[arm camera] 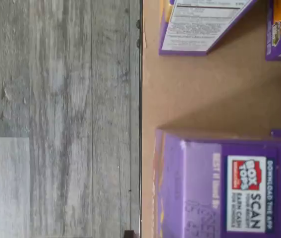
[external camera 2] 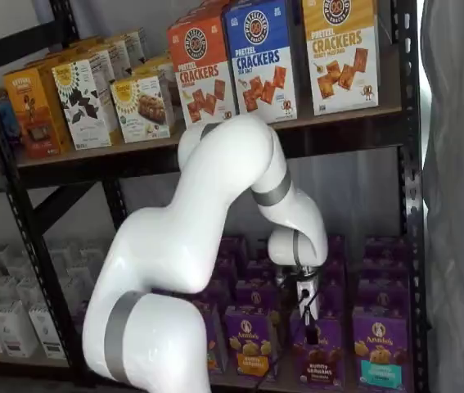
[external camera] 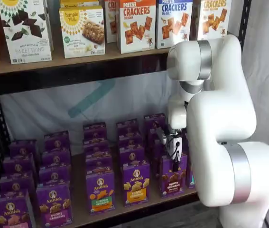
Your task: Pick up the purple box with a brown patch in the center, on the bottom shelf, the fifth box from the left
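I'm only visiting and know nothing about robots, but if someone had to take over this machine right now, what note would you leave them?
Gripper: lowered right over the front of the bottom shelf. In both shelf views the fingers are side-on and partly hidden, so I cannot tell whether they are open or closed on anything.
Purple box: upright at the front of its row on the bottom shelf, directly under the gripper, brown cookies showing on its face.
Done: the arm has reached the box.
Left: confirm the grip, then lift the box clear of its neighbours, such as the purple box with the orange band beside it.
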`<state>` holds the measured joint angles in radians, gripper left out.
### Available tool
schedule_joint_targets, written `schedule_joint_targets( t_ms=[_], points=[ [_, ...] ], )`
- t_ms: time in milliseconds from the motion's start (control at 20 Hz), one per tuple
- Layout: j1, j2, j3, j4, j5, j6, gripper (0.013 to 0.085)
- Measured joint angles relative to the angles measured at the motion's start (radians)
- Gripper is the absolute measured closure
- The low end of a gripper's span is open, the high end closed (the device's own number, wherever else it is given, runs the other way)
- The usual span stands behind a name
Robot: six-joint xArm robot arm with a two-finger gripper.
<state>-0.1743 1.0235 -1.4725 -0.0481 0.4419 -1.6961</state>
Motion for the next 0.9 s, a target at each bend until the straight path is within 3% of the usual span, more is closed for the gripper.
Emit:
schedule_joint_targets(
  t_ms=[50, 150, 450, 650, 900],
  points=[
    [0.0, -0.002, 0.003, 0.002, -0.001, -0.001, 0.033],
    [0.0, -0.006, 0.009, 0.008, -0.002, -0.007, 0.041],
    [0.002, -0.018, 0.031, 0.007, -0.014, -0.005, 0.041],
    [0.002, -0.026, 0.046, 0.004, -0.02, -0.001, 0.053],
    [0.002, -0.037, 0.066, 0.002, -0.032, 0.0, 0.061]
  ],
)
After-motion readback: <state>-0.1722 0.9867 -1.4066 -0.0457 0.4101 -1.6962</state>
